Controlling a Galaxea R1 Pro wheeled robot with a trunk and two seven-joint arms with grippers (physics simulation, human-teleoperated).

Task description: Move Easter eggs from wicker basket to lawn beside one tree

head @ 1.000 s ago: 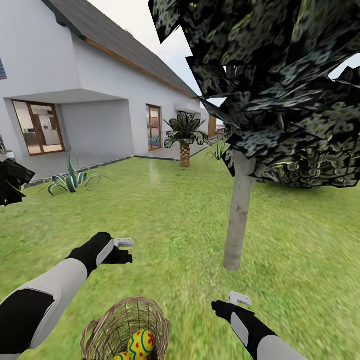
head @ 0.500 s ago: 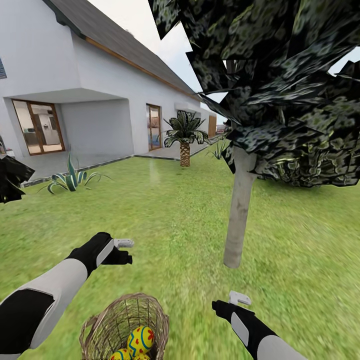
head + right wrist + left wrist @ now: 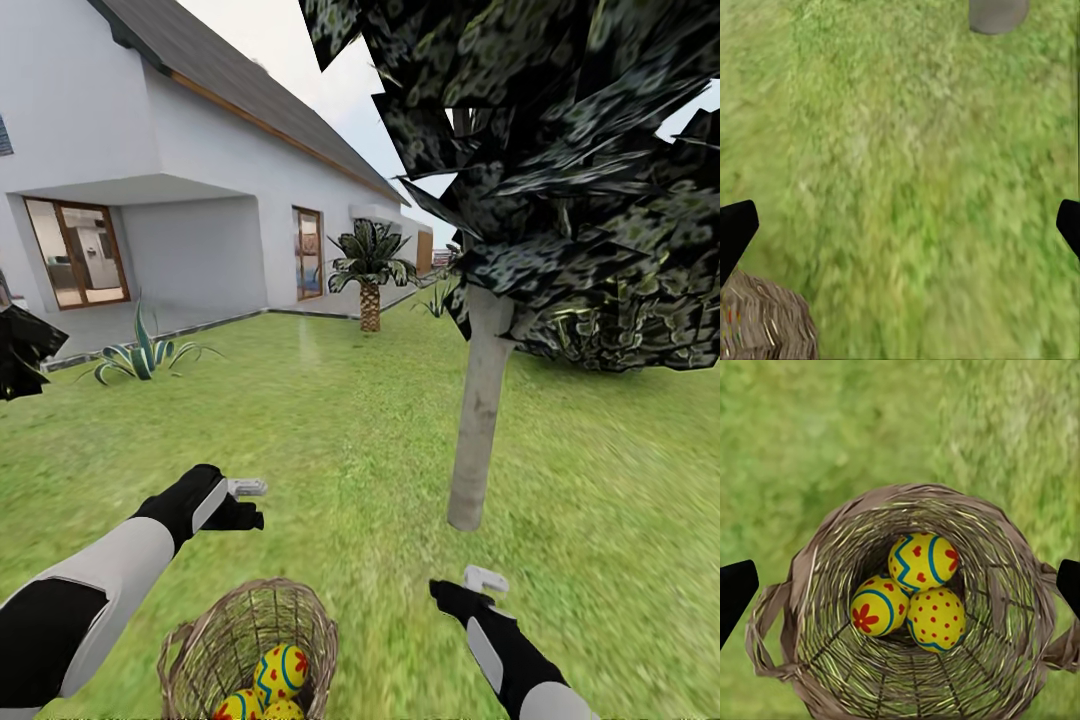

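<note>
The wicker basket (image 3: 250,640) stands on the lawn (image 3: 350,440) at the head view's lower edge, with yellow Easter eggs (image 3: 281,672) inside. From above, the left wrist view shows the basket (image 3: 817,585) holding all three eggs (image 3: 922,561), painted with blue lines and red hearts or dots. My left gripper (image 3: 245,503) hangs open above the basket, its black fingertips (image 3: 735,592) wide apart. My right gripper (image 3: 482,588) is open over bare grass, between the basket and the tree's pale trunk (image 3: 478,420). The trunk's base (image 3: 997,13) and the basket's rim (image 3: 765,322) show in the right wrist view.
A white house (image 3: 150,170) with a paved terrace stands at the back left. A spiky striped plant (image 3: 145,355) and a short palm (image 3: 370,270) grow near it. The tree's dark crown (image 3: 560,170) hangs low over the right side. Open grass lies around the trunk.
The whole picture has shifted up slightly, so the camera has moved; more of the basket and eggs shows. The right gripper has risen a little. Both grippers stay open.
</note>
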